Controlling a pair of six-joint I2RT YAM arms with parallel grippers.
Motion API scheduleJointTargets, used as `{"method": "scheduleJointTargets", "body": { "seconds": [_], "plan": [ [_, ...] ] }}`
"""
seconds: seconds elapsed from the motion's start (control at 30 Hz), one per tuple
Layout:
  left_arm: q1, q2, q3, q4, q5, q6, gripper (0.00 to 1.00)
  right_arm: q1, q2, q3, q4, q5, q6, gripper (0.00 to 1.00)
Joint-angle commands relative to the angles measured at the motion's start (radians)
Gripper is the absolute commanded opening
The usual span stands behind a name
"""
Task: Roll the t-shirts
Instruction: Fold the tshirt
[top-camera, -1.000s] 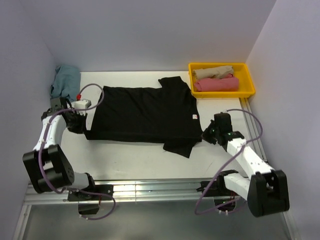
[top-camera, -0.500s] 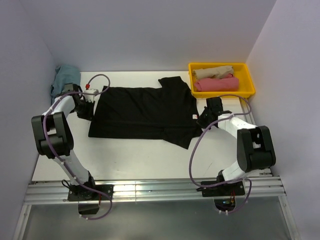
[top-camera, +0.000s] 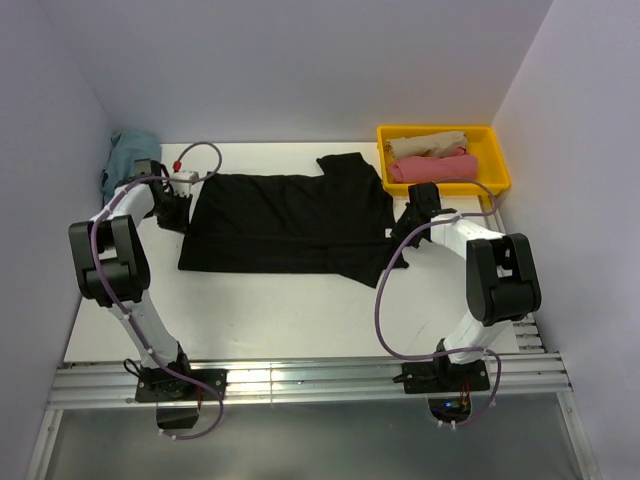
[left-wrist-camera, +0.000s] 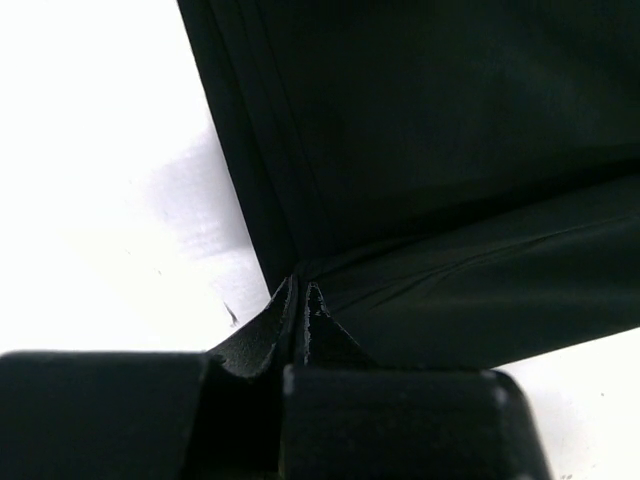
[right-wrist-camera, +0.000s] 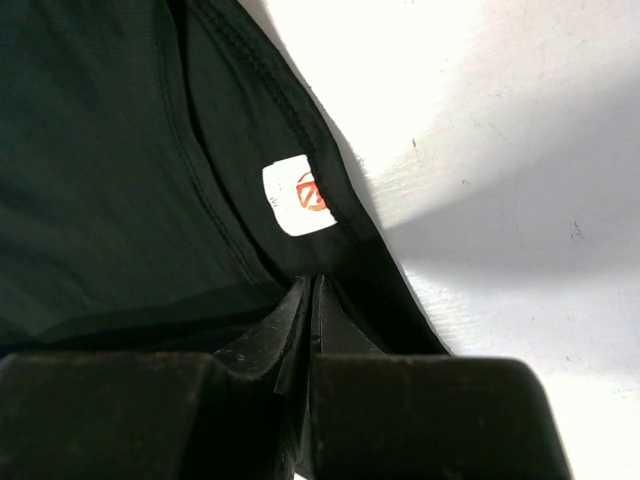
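A large black t-shirt (top-camera: 285, 220) lies spread on the white table, its white neck label (right-wrist-camera: 297, 195) at the right end. My left gripper (top-camera: 181, 212) is shut on the shirt's left edge; in the left wrist view the closed fingertips (left-wrist-camera: 302, 290) pinch a fold of black cloth (left-wrist-camera: 450, 150). My right gripper (top-camera: 405, 222) is shut on the shirt's right edge, just below the label; its closed tips (right-wrist-camera: 312, 285) grip the black cloth (right-wrist-camera: 100, 150).
A yellow tray (top-camera: 497, 160) at the back right holds a rolled beige shirt (top-camera: 425, 145) and a rolled pink shirt (top-camera: 432, 168). A teal shirt (top-camera: 128, 160) is heaped at the back left corner. Walls stand close on both sides.
Both grippers have moved away from the near edge toward the back, carrying the held cloth with them. The shirt now looks narrower front to back.
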Motion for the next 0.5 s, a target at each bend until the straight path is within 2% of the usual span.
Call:
{"method": "scheduleJointTargets", "body": {
  "seconds": [0.0,0.3,0.37,0.4,0.43,0.47],
  "plan": [
    [-0.007,0.027,0.052,0.022,-0.028,-0.019,0.00,-0.004,0.023,0.043,0.008,0.033,-0.012,0.00],
    [-0.025,0.050,0.040,0.055,-0.058,-0.039,0.00,-0.007,0.060,0.047,0.013,0.042,-0.013,0.01],
    [-0.028,0.047,0.035,0.062,-0.064,-0.042,0.00,-0.010,0.058,0.045,0.011,0.042,-0.017,0.13],
    [-0.028,0.042,0.032,0.065,-0.065,-0.048,0.04,-0.010,0.053,0.043,0.013,0.043,-0.018,0.20],
    [-0.030,0.036,0.029,0.071,-0.067,-0.049,0.07,-0.010,0.046,0.043,0.011,0.043,-0.018,0.33],
    [-0.030,0.033,0.023,0.079,-0.068,-0.049,0.15,-0.010,0.041,0.043,0.010,0.043,-0.021,0.38]
  ]
}}
